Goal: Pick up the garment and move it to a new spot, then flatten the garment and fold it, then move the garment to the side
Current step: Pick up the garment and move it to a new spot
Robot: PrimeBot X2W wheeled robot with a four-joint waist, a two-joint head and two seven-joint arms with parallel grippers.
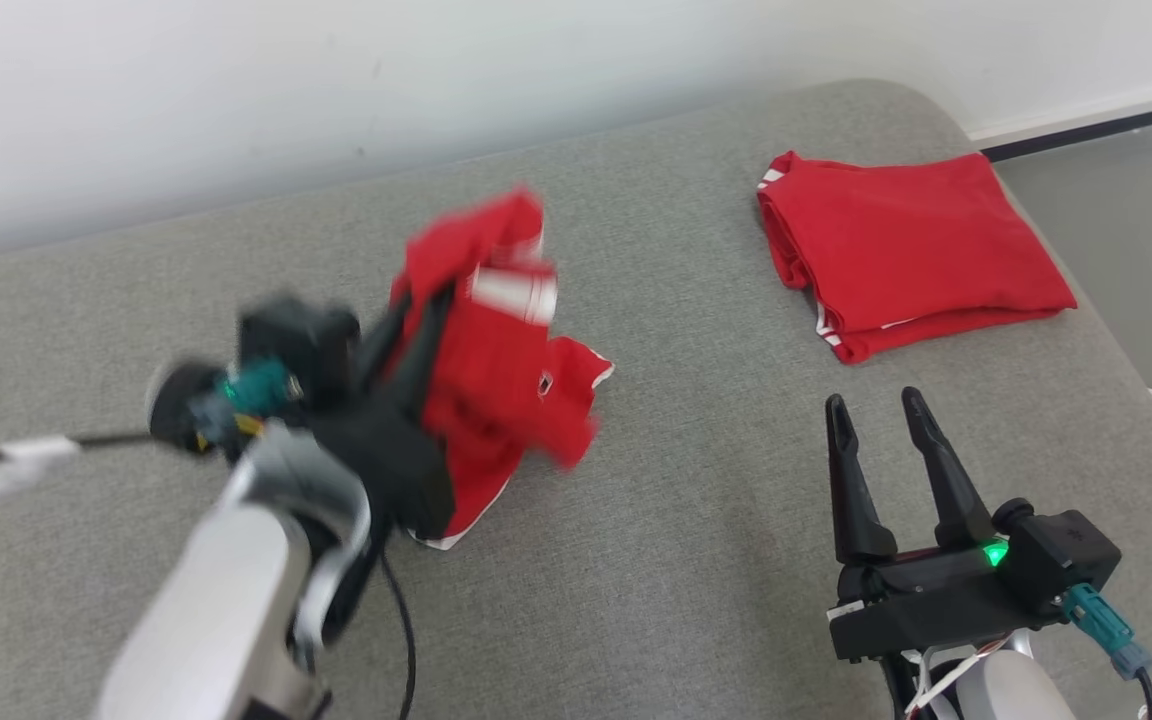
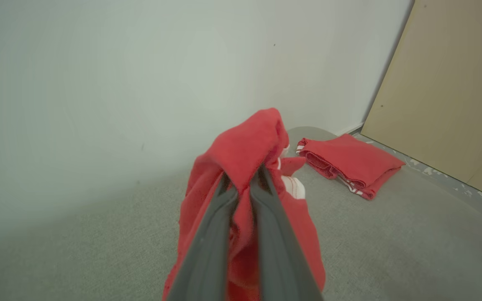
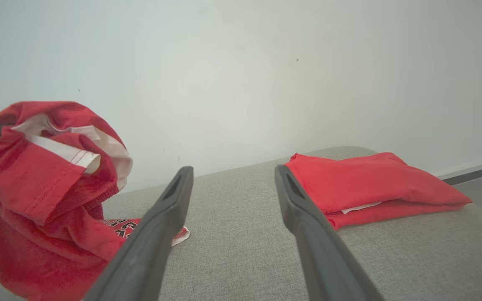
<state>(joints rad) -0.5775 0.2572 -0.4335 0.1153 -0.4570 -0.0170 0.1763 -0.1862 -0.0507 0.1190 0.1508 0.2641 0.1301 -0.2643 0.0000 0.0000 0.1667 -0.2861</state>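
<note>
The crumpled red garment with white trim (image 1: 496, 380) hangs bunched at about 9 o'clock from the middle of the head view, blurred there. Its upper folds are raised off the grey fabric-covered surface (image 1: 696, 520), while a printed hem lies on the cloth below. In the right wrist view the garment (image 3: 44, 200) sits at 8 o'clock, a white-edged band turned outward near its top.

The left claw (image 1: 426, 300) is nearly closed, its two dark fingers pinching a fold of the garment near the top of the bundle. In the left wrist view the fingers run up from 6 o'clock and the red cloth (image 2: 241, 154) wraps over their tips, with the left claw (image 2: 243, 175) gripping it.

The right claw (image 1: 874, 402) stands at 5 o'clock, spread wide, holding nothing and well apart from the garment. A neatly folded red garment (image 1: 911, 250) lies on the surface at 2 o'clock, beyond the right claw (image 3: 232, 169), with a white wall (image 3: 241, 62) behind
</note>
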